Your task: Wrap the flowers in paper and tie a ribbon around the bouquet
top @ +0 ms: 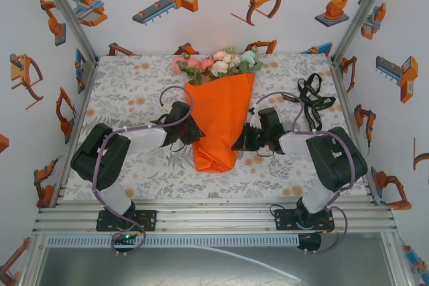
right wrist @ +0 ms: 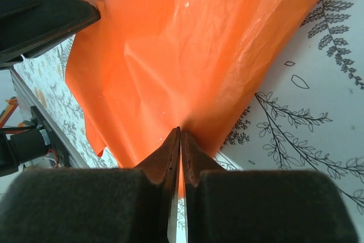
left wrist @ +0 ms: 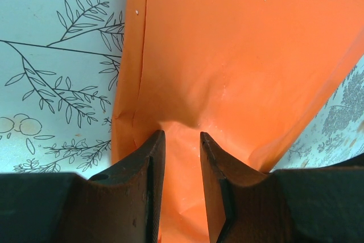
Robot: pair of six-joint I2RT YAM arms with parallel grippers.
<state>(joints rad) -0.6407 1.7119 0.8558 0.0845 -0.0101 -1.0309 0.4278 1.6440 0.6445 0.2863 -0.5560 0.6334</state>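
The bouquet lies in the middle of the table. Its pink, white and mint flowers [top: 218,63] point away from the arms, and the orange paper [top: 221,115] forms a cone around the stems. From the cone's left side, my left gripper [top: 194,132] holds a thick fold of paper [left wrist: 227,55]. In the left wrist view its jaws [left wrist: 182,135] stand a little apart with orange filling the gap. My right gripper [top: 238,144] meets the cone's right edge. Its tips [right wrist: 180,131] are shut with no paper between them. The black ribbon [top: 312,102] lies loose at the right rear.
A floral-print tablecloth [top: 134,92] covers the table, with white walls close on three sides. Purple cables [top: 175,92] loop over both arms. The left arm's black body [right wrist: 40,15] sits at the top left of the right wrist view.
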